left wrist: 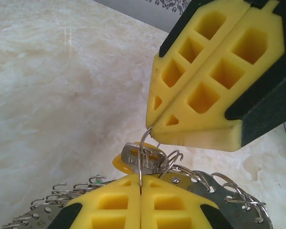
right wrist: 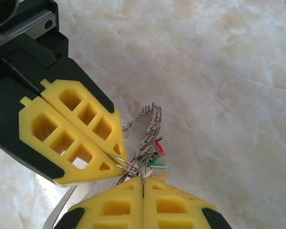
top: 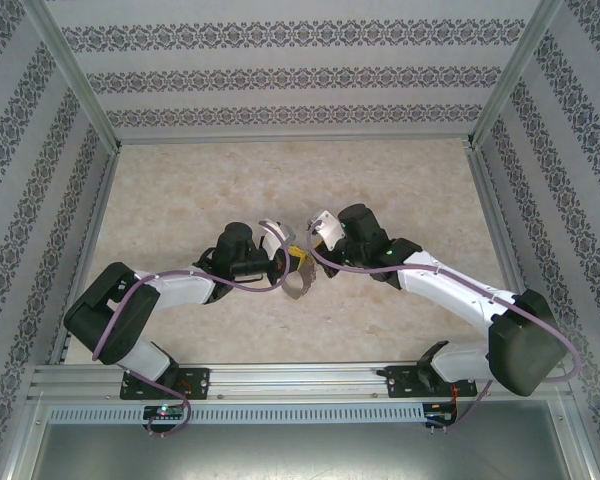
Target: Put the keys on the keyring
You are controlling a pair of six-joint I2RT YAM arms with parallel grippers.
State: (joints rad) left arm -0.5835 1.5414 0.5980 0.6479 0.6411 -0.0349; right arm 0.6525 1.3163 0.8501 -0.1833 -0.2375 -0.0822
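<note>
Keyring (left wrist: 205, 183): one fringe loop is pinched in the left gripper (left wrist: 141, 192), jaws fully closed. Yellow-tagged key (left wrist: 133, 161) is threaded on that loop, just beyond. At 1 o'clock, the right gripper (left wrist: 153, 126) has its jaws closed on the loop's top. Marbled table (left wrist: 47, 95) lies behind.

desk (left wrist: 62, 95): glossy cream marble-look surface | keyring (left wrist: 205, 183): dull grey metal, shiny wire loops | keys (left wrist: 139, 160): bright silver metal | jaws: matt yellow plastic, black shells

The keyring (left wrist: 205, 183) is partly hidden behind the left end effector (left wrist: 141, 187) and cut off at the lower picture edge. One key (left wrist: 133, 158) has its shank hidden likewise.
</note>
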